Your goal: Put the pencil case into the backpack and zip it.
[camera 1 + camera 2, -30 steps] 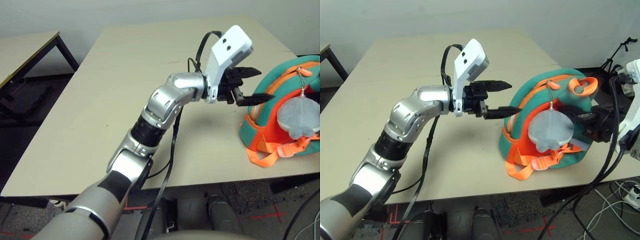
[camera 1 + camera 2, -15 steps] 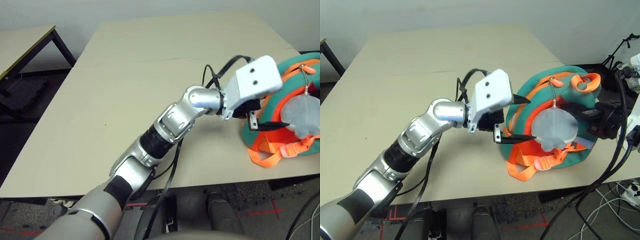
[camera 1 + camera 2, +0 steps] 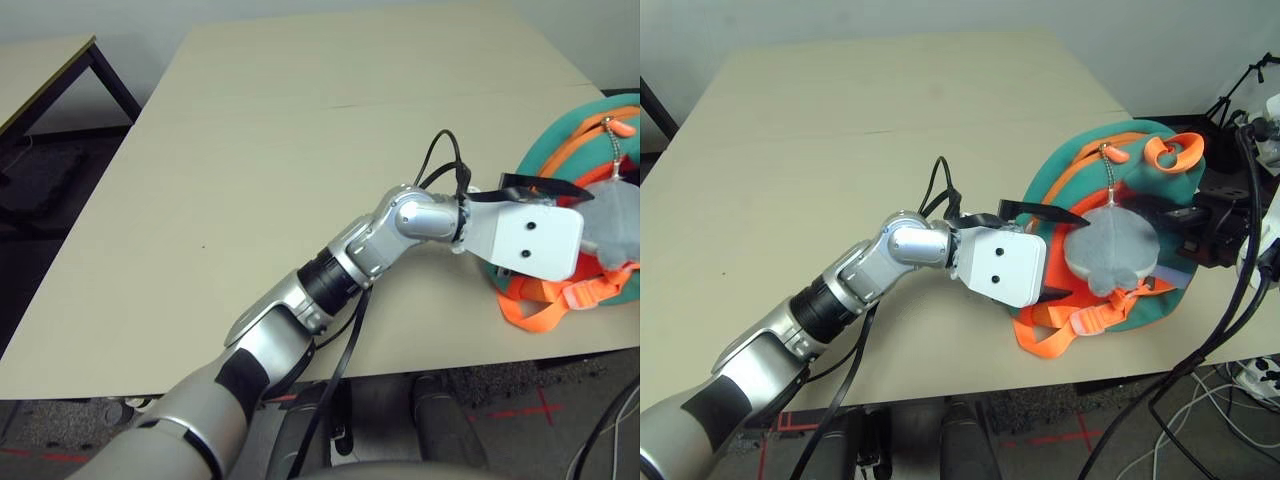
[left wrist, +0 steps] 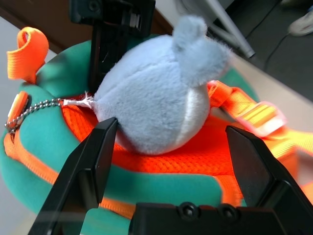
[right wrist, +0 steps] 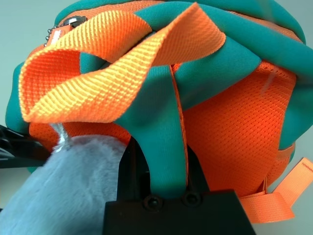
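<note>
Left wrist view shows the left gripper [image 4: 171, 147], rolled and brought in over the last second, fingers spread wide around the plush charm [image 4: 156, 98] on the counter-top backpack [image 3: 1060, 200], gripping nothing; the right gripper [image 5: 161, 161] stays clamped on a teal backpack strap [image 5: 161, 142]; pencil case unseen, likely inside, zipping next.

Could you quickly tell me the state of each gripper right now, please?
Left gripper: open, its fingers either side of the plush charm.
Right gripper: closed on the backpack.
</note>
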